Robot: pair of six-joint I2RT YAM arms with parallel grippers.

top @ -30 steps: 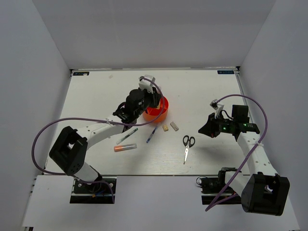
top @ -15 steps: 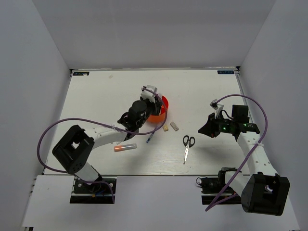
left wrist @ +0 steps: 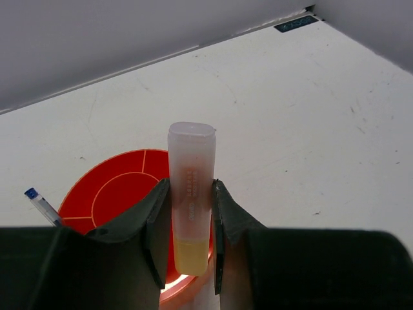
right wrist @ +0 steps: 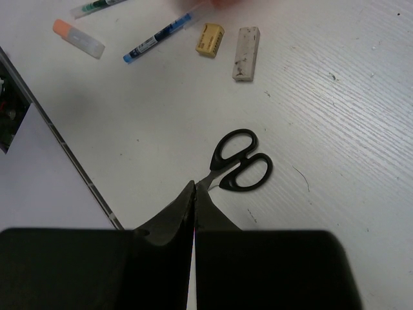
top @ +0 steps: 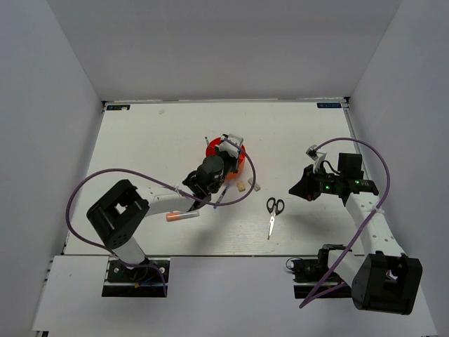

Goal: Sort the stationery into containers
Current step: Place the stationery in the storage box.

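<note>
Left gripper (left wrist: 188, 216) clamped on the marker tube (left wrist: 191, 181), held directly over the round orange-red organizer (left wrist: 110, 159). Right gripper (right wrist: 193, 197) fingers pressed together, hovering above the black-handled scissors (right wrist: 237, 161) on the table (right wrist: 335, 129).

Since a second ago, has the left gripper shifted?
Yes. The left gripper, holding the marker, has swung right and nearer, toward the unmoved scissors.

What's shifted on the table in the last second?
The left hand, shut on a stubby clear plastic marker tube, swung right and toward the near edge above the round orange-red plastic organizer, its forearm following. The right hand, the black-handled silver scissors, the beige eraser blocks and the orange-capped marker on the table stayed put.
</note>
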